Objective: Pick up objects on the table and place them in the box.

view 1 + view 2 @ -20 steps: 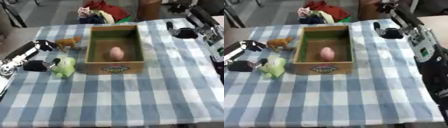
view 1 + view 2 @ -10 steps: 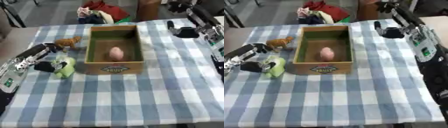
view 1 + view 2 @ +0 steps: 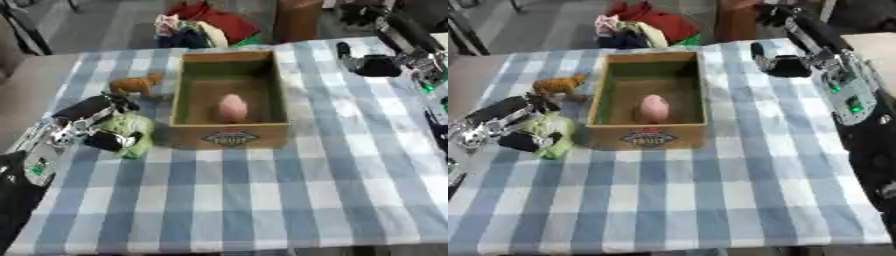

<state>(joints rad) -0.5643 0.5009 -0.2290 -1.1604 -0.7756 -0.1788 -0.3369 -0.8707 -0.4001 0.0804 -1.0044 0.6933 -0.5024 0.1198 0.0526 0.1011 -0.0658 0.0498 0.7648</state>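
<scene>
My left robot hand [image 3: 103, 131] has moved in from the desk's [image 3: 262, 200] edge over the last second and now has its fingers curled around the green toy [image 3: 129, 131], just left of the box [image 3: 229, 95]. My right robot hand [image 3: 779, 64] hangs open and empty by the far right corner. A pink egg [image 3: 232, 107] already sits in the box; next I'd lift the toy over the wall, with the brown animal [image 3: 138, 84] left to go

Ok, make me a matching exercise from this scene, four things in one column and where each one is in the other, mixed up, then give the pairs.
Things:
1. pink egg
2. brown animal
3. green toy
4. right hand

Places:
A. under the left hand, left of the box
B. far right of the cloth, near nothing
C. inside the box
D. on the cloth by the box's far left corner

Pairs: 1-C, 2-D, 3-A, 4-B
</scene>
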